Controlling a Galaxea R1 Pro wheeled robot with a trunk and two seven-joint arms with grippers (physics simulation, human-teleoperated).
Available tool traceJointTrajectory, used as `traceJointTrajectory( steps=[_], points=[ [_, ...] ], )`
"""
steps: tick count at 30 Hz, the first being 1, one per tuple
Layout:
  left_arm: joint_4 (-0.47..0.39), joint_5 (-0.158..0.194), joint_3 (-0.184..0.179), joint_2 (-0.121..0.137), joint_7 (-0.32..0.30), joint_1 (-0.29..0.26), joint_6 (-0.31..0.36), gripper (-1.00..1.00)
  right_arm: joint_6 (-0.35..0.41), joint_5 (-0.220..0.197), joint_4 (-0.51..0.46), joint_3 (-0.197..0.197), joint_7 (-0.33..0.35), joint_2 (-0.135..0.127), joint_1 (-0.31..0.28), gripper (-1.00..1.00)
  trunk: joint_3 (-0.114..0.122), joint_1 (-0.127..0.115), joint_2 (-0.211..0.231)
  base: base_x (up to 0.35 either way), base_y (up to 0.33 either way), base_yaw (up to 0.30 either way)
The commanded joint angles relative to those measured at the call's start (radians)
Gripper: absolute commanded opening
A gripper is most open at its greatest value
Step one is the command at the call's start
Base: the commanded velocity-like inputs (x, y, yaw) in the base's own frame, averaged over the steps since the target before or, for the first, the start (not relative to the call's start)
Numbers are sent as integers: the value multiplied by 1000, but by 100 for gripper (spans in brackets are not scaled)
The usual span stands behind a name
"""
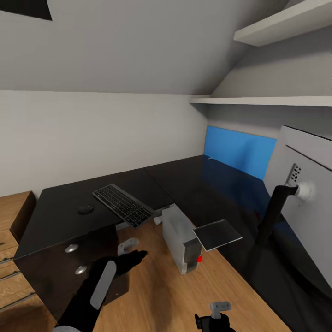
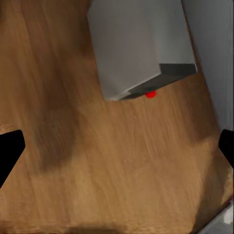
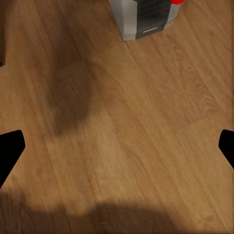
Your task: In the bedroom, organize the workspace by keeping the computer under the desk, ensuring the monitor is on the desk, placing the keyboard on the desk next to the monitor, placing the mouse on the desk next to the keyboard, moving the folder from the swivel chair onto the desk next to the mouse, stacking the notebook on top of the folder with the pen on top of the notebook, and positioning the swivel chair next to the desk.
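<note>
Computer: light-grey tower upright on the wooden floor in the inner corner of the L-shaped black table, long axis running from the table's edge out toward the robot, red-lit front panel facing outward. Keyboard: flat on the table's left wing, long axis diagonal, mouse just left of it; monitor on the right wing, grey back showing, blue back panel and wall shelves behind. Left gripper and right gripper: both spread wide, empty, above bare floor near the computer.

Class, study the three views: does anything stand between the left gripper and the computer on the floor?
Nothing visible does. In the left wrist view only bare wooden floor lies between the open left gripper and the computer.
</note>
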Motion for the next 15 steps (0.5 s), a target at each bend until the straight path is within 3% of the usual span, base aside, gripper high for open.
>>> traceJointTrajectory(
  steps=[1,5,8,11,15],
  points=[
    [-2,64,5,16,8,-2,26,100,-5,-11,2,5,5,0,-1,100,-1,0,-1,0,0,-48],
    [0,252,19,80,6,-6,97,100,-5,-10,2,5,5,0,-1,100,-1,0,-1,0,0,-29],
    [8,356,24,114,5,-7,126,100,-5,-10,2,5,5,0,-1,100,-1,0,-1,0,0,-13],
    [21,433,28,138,-4,-8,143,100,-5,-9,2,5,5,1,-1,100,-1,0,-1,0,0,-6],
    [28,464,30,148,-34,-8,149,100,-5,-9,2,6,5,2,-1,100,-1,0,-1,0,0,-17]
  ],
)
